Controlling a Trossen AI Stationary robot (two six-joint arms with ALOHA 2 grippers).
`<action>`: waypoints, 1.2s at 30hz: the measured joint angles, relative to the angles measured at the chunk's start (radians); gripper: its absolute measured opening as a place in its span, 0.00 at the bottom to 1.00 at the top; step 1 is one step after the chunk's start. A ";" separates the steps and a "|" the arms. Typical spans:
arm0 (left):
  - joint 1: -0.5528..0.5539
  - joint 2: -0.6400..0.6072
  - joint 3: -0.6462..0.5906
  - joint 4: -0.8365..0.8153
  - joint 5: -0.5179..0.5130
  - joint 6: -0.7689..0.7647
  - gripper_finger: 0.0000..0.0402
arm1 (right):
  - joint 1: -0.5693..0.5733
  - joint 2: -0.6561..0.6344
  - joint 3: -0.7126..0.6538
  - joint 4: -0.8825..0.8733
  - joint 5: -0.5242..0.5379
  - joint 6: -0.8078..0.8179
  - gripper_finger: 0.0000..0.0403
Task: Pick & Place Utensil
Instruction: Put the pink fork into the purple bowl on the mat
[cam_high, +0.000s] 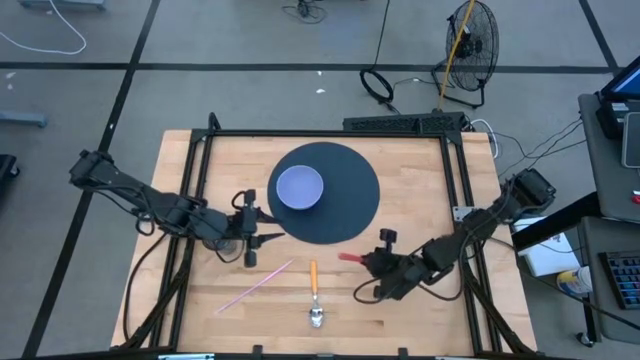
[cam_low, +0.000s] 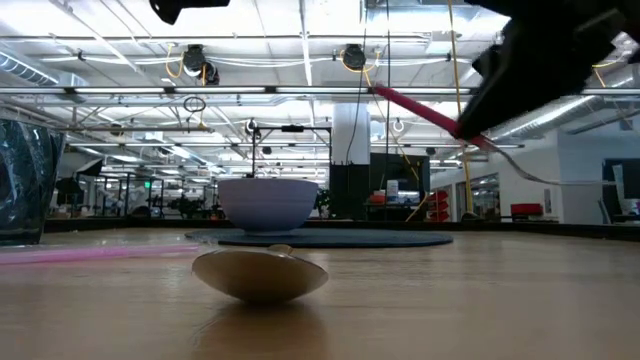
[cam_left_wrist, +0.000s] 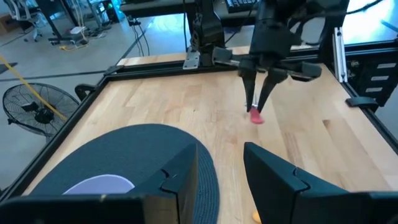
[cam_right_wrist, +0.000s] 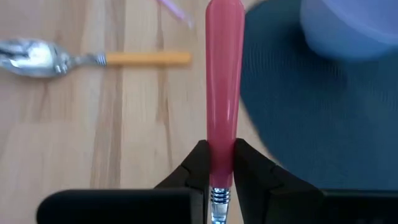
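My right gripper (cam_high: 373, 262) is shut on a red-handled utensil (cam_high: 352, 257), above the wood table right of centre. An orange-handled spoon (cam_high: 314, 292) lies flat near the front edge, and its bowl (cam_low: 260, 275) rests on the wood. A thin pink stick (cam_high: 255, 285) lies to its left. A lavender bowl (cam_high: 299, 187) stands on a dark round mat (cam_high: 345, 205). My left gripper (cam_high: 262, 236) is open at the mat's left edge, with nothing between its fingers (cam_left_wrist: 280, 180). My right gripper pinches the red handle between its two fingers, close to the metal collar (cam_right_wrist: 220, 167). The fingers come slanting down from the table's right, at a steep angle to the handle. The handle's free end (cam_right_wrist: 224, 15) sticks out ahead toward the table's left. The utensil is lifted clear and tilted (cam_low: 420, 110).
A black metal frame (cam_high: 330, 133) runs along the table's far edge and both sides. Bare wood lies between the mat and the spoon. A fan (cam_high: 470, 45) and cables stand on the floor beyond the table.
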 joint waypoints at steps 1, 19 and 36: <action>0.000 0.005 0.000 0.000 0.000 0.000 0.33 | -0.007 0.000 0.000 0.029 0.000 -0.033 0.09; 0.002 0.037 0.000 0.071 0.019 0.030 0.33 | -0.138 -0.001 0.001 0.539 -0.008 -0.567 0.10; 0.065 0.192 0.000 0.335 0.160 0.202 0.35 | -0.206 -0.002 0.003 0.760 -0.166 -0.703 0.10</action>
